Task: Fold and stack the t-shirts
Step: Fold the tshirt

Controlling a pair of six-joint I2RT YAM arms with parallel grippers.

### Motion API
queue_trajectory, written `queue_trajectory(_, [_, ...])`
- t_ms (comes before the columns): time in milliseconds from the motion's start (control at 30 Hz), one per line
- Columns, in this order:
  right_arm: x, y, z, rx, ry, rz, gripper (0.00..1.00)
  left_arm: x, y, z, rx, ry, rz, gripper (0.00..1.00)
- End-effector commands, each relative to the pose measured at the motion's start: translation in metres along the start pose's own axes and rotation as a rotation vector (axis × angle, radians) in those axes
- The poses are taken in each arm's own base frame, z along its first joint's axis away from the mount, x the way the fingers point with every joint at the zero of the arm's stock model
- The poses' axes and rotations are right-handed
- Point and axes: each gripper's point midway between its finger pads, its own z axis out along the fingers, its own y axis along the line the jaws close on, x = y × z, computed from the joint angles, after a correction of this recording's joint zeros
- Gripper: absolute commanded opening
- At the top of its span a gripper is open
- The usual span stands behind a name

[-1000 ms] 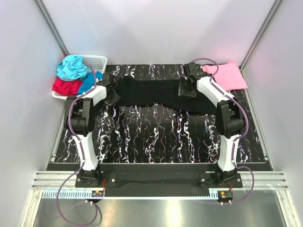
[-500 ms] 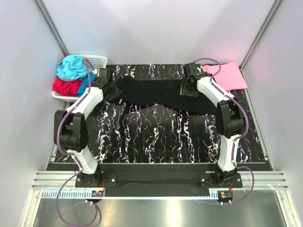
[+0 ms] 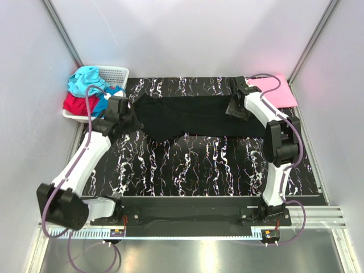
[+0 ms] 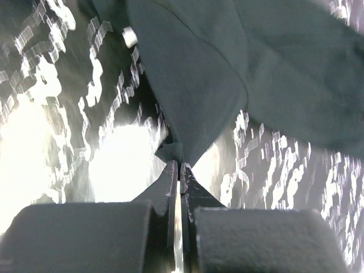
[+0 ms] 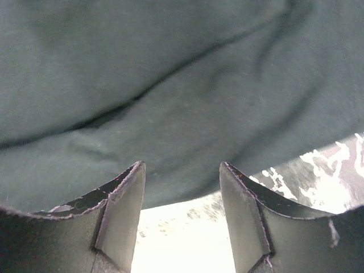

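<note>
The black t-shirt lies spread across the back of the table. My left gripper is at its left edge. In the left wrist view this gripper is shut on a corner of the black cloth. My right gripper hovers over the shirt's right end. In the right wrist view it is open, with the edge of the black cloth just beyond its fingertips and nothing between them. A pink t-shirt lies flat at the back right corner. Teal, red and blue t-shirts are heaped in the basket.
The white lattice basket stands at the back left corner, against the left wall. The black marbled table top is bounded by white walls at the left, back and right. Purple cables loop off both arms.
My left arm has stretched out and its gripper has drawn the shirt's left edge leftward and nearer. My right gripper has shifted right toward the pink shirt. The black shirt lies straighter.
</note>
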Motion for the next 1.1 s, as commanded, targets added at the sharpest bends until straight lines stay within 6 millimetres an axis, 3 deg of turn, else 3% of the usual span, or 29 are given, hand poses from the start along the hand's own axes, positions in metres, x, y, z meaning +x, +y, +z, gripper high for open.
queue_trajectory(0, [-0.013, -0.018, -0.031, 0.043, -0.079, 0.105, 0.63, 0.023, -0.015, -0.043, 0.12, 0.036, 0.021, 0.0])
queue_trajectory(67, [-0.008, -0.029, -0.034, 0.073, -0.076, 0.131, 0.63, 0.038, -0.018, -0.062, 0.161, 0.05, 0.046, 0.0])
queue_trajectory(200, [0.003, -0.05, -0.035, 0.147, -0.082, 0.181, 0.61, 0.061, -0.014, -0.082, 0.194, 0.072, 0.079, 0.0])
queue_trajectory(400, [0.026, -0.075, -0.038, 0.241, -0.068, 0.291, 0.6, 0.092, 0.006, -0.091, 0.163, 0.13, 0.083, 0.0])
queue_trajectory(567, [0.045, -0.11, -0.037, 0.375, -0.065, 0.329, 0.59, 0.113, 0.026, -0.083, 0.072, 0.196, 0.095, 0.0])
queue_trajectory(800, [0.044, -0.17, -0.041, 0.571, -0.117, 0.438, 0.57, 0.122, 0.03, -0.076, 0.032, 0.233, 0.128, 0.0])
queue_trajectory(900, [0.034, -0.183, -0.035, 0.599, -0.115, 0.456, 0.58, 0.124, 0.029, -0.073, 0.025, 0.248, 0.141, 0.0])
queue_trajectory(1067, [0.03, -0.182, -0.009, 0.578, -0.033, 0.452, 0.57, 0.125, 0.028, -0.068, 0.008, 0.269, 0.153, 0.0])
